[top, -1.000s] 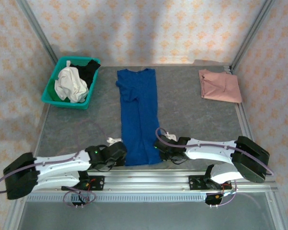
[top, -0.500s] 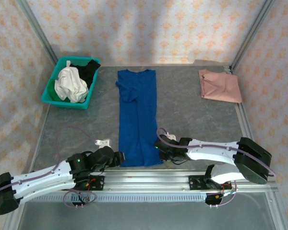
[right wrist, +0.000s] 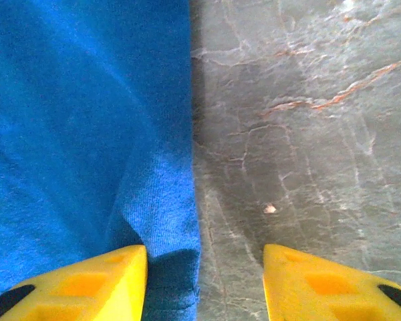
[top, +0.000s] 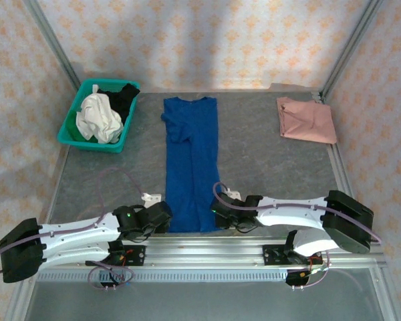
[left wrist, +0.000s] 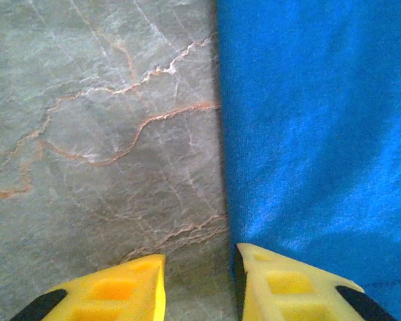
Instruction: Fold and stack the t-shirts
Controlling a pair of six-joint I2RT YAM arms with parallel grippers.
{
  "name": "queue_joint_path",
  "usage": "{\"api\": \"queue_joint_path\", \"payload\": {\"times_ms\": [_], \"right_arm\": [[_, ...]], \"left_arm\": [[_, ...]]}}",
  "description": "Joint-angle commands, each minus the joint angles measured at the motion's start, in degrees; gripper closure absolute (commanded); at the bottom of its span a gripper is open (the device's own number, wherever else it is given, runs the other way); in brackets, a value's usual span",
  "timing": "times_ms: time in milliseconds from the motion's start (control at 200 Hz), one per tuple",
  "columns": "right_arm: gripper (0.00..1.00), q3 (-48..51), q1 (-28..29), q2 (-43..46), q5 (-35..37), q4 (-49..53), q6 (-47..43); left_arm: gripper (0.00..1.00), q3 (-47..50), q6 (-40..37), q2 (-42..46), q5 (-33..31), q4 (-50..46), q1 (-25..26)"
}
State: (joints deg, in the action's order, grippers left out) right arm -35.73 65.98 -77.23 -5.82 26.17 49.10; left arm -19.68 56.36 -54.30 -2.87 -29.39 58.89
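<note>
Top view, 12 o'clock = far wall.

**Edges, room**
- Grey marbled table (top: 267, 160), walled at 9, 12 and 3 o'clock; metal rail (top: 207, 251) along the 6 o'clock edge.
- Blue t-shirt (top: 191, 160) lies flat as a long narrow strip down the centre, collar end toward 12, hem toward 6, just short of the rail.
- Bare table on both sides of the strip: a wide lane toward 9 and another toward 3.
- Pink t-shirt (top: 307, 119) is folded into a rough square at about 2 o'clock, close to the right wall and well apart from the blue one.

**Containers**
- Teal basket (top: 72, 137) at about 10 o'clock, by the left wall.
- It holds a bunched white cloth (top: 97, 119) toward 6 and a black cloth (top: 120, 97) toward 12.

**Arms**
- Both lie low and stretched inward from their bases, wrists meeting the strip's hem corners.
- Left gripper (top: 166, 217) at the 7 o'clock corner: jaws parted. In the left wrist view one yellow finger (left wrist: 287, 284) sits over the cloth edge, the other over bare table. Nothing pinched.
- Right gripper (top: 216, 212) at the 5 o'clock corner: jaws set wide. In the right wrist view the cloth edge runs between the fingers (right wrist: 107, 274), one over blue, one over table. No grip on the cloth.
</note>
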Motion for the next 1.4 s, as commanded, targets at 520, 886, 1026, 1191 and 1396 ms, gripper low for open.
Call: {"api": "queue_joint_path", "payload": {"times_ms": [520,886,1026,1191,1396], "right_arm": [[0.48,-0.7,1.1,3.3,0.1,-0.9,0.6],[0.57,0.2,1.5,-1.5,-2.3,-4.7,1.0],[0.72,-0.3,1.4,-0.5,-0.8,-2.8,1.0],[0.90,-1.4,1.5,2.0,0.7,-1.1,0.7],[1.00,-8.0,0.5,5.0,5.3,6.0,-2.9]], "left_arm": [[0.34,3.0,0.6,5.1,7.2,8.5,1.0],[0.58,3.1,-0.4,-0.3,8.5,12.6,1.0],[0.72,2.9,-0.8,1.3,8.5,12.6,1.0],[0.87,1.4,-1.7,4.4,7.9,10.9,0.9],[1.00,-4.6,-4.8,6.1,4.7,7.3,-0.1]]}}
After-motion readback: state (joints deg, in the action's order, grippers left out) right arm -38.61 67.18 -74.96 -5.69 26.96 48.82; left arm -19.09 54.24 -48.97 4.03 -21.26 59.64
